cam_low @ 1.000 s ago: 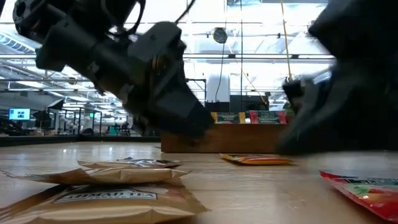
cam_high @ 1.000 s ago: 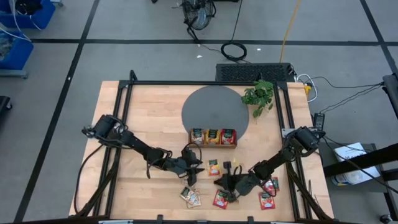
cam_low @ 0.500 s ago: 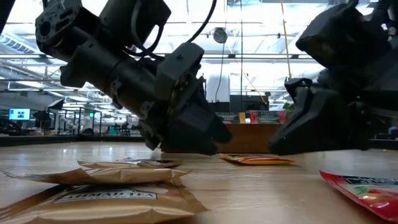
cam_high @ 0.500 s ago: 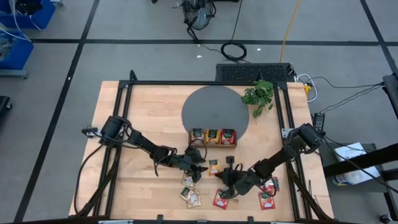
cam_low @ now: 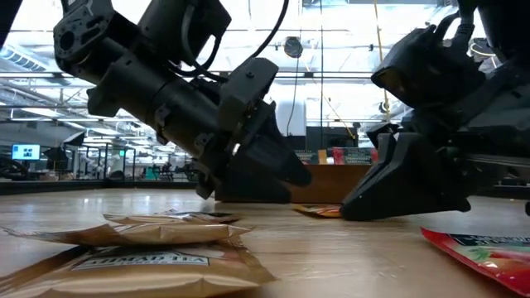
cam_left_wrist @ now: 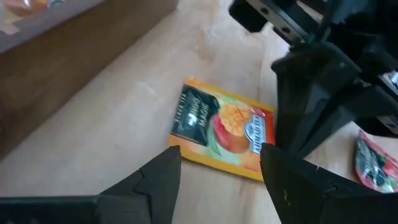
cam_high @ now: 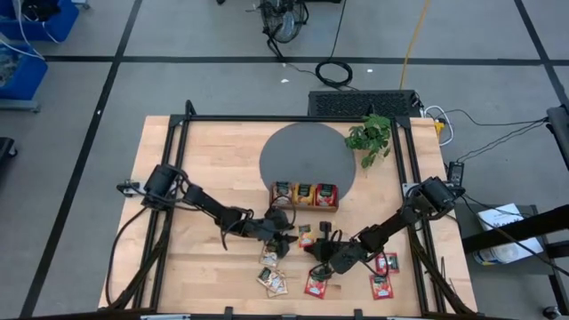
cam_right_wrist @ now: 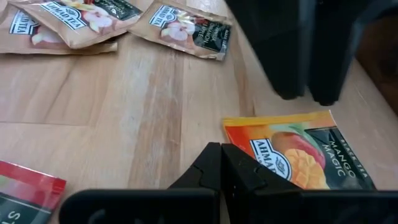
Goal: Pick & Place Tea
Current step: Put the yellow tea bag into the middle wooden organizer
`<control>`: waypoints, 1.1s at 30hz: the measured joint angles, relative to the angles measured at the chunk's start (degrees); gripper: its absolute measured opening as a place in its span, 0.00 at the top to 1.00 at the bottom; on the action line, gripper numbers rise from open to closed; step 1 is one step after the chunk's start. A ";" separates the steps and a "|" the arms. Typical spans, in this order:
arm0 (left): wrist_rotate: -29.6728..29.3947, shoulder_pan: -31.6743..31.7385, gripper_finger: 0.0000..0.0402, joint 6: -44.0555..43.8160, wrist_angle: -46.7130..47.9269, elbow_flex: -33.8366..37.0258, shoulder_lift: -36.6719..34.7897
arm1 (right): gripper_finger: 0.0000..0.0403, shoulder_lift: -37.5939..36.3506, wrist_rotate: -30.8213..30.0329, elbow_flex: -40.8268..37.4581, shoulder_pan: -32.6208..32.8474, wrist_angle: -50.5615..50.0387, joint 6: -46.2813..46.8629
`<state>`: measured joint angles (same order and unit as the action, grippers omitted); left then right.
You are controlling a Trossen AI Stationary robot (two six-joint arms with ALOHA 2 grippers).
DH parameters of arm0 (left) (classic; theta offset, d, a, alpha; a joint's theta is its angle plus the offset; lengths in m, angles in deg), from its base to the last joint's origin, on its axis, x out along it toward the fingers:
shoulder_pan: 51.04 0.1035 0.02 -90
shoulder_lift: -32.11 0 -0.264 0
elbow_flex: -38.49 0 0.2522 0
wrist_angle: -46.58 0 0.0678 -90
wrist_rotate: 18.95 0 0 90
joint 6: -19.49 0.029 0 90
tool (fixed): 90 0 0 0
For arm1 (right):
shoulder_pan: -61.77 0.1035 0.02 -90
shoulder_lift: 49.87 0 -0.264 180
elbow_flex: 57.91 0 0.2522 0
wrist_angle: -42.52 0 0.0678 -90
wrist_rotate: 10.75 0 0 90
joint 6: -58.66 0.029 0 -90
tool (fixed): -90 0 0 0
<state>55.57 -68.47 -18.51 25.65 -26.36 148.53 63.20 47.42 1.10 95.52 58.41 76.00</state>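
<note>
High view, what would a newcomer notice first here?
Both grippers converge on one orange-yellow sachet lying flat in front of the wooden tray. The left gripper hangs over it with jaws open; the right gripper comes from the opposite side, jaws shut. Beige sachets lie nearer the front edge.

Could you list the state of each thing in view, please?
Left gripper: open, over the orange sachet.
Right gripper: shut, tips at that sachet's edge.
Orange sachet: flat on the table, not held.
Beige sachets: lying loose, overlapping.
Red sachets: lying loose.
Wooden tray: a sachet in each slot.
</note>
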 joint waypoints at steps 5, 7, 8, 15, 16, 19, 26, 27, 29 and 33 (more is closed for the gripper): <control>-0.05 1.39 0.45 -0.76 0.25 0.00 0.00 | 1.00 0.04 -0.13 -0.13 0.81 2.55 -3.16; -0.20 1.49 0.45 -1.00 0.28 0.00 0.00 | 1.00 -0.33 -0.46 -0.26 1.93 5.10 -6.50; -0.20 1.45 0.45 -1.16 0.26 0.00 0.00 | 1.00 -0.84 -0.50 -0.30 2.52 5.99 -8.13; -0.19 1.34 0.45 -1.55 0.21 0.00 0.00 | 1.00 -3.41 -6.85 -0.26 2.99 6.17 -11.88; -0.23 1.28 0.45 -1.57 0.21 0.00 0.00 | 1.00 -3.41 -6.49 -0.25 2.55 6.00 -11.70; -1.52 0.83 0.45 -1.36 0.10 0.00 0.00 | 1.00 -3.38 -3.85 -0.14 0.90 2.32 -8.30; -3.07 0.70 0.45 -1.34 0.12 0.00 0.00 | 1.00 -1.26 -3.89 -0.13 0.20 1.42 -6.12; -3.08 0.72 0.45 -1.37 0.13 0.00 0.00 | 1.00 -1.15 -3.90 -0.13 0.05 1.37 -6.02; -3.07 0.70 0.45 -1.40 0.15 0.00 0.00 | 1.00 -0.74 -4.18 -0.11 -0.30 1.43 -5.35; -2.85 0.68 0.45 -1.51 0.50 0.00 0.00 | 1.00 -0.77 -2.31 -0.07 -1.07 0.61 -3.95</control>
<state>52.72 -67.79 -20.02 26.15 -26.36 148.53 62.43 45.11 1.04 94.46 59.02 72.05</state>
